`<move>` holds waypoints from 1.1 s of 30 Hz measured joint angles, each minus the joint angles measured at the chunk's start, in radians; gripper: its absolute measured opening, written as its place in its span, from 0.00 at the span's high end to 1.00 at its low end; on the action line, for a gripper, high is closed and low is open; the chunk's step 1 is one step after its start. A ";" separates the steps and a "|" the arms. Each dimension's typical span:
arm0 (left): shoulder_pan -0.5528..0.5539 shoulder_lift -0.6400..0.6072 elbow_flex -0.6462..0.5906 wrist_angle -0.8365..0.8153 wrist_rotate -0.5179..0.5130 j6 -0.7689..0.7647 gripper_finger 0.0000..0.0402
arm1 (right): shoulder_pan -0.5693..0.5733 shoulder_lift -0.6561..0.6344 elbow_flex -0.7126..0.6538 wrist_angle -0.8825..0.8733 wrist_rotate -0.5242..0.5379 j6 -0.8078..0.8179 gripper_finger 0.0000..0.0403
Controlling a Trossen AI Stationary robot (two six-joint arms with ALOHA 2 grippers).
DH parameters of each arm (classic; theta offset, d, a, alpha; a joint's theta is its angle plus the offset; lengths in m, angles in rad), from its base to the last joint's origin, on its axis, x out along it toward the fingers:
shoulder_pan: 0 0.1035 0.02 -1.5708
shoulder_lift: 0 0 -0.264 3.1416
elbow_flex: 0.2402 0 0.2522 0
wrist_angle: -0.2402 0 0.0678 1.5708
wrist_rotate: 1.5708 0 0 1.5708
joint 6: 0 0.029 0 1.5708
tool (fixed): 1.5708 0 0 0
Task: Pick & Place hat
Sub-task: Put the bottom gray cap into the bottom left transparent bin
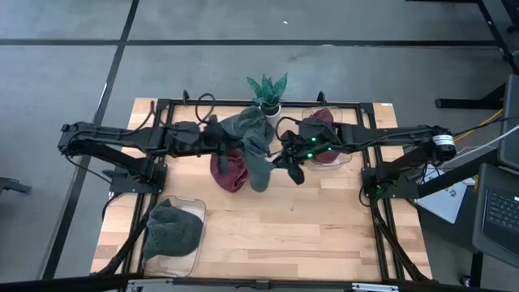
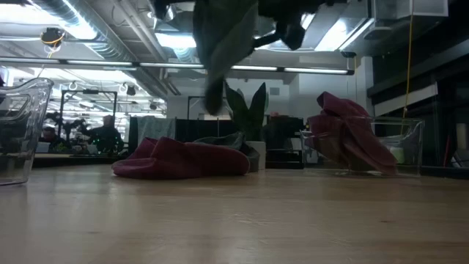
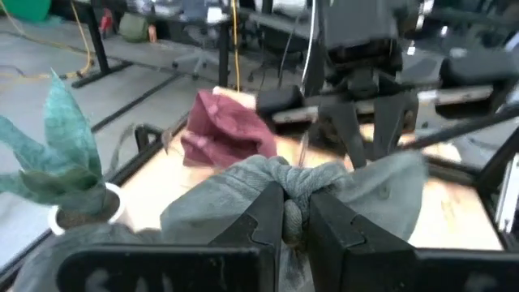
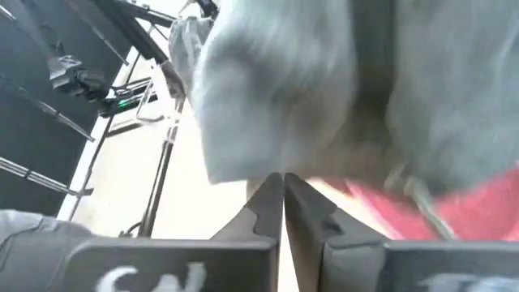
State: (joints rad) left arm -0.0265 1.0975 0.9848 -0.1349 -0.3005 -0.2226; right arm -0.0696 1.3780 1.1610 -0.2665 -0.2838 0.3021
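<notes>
The place was a robotics lab or workshop. The butcher-block table sat inside a black metal frame on a grey concrete floor marked with dark tape lines. Overhead ran exposed ducts and long fluorescent tube lights under an open industrial ceiling. Behind the table stood other dark equipment racks, trailing yellow cables and a laptop at the side.
</notes>
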 joint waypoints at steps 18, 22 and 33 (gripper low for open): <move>0.003 -0.013 0.000 -0.022 -0.237 -0.554 0.93 | 0.003 -0.104 0.000 0.174 0.214 0.006 0.58; 0.003 -0.006 0.000 -0.053 -0.167 -0.669 0.93 | 0.003 -0.103 0.000 0.214 0.324 -0.089 0.57; 0.029 0.040 0.000 -0.038 0.026 -0.763 0.92 | 0.004 -0.066 0.000 0.278 0.223 -0.290 0.57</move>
State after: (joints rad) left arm 0.0029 1.1377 0.9848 -0.1733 -0.2749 -0.9854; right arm -0.0658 1.3117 1.1610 0.0117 -0.0607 0.0122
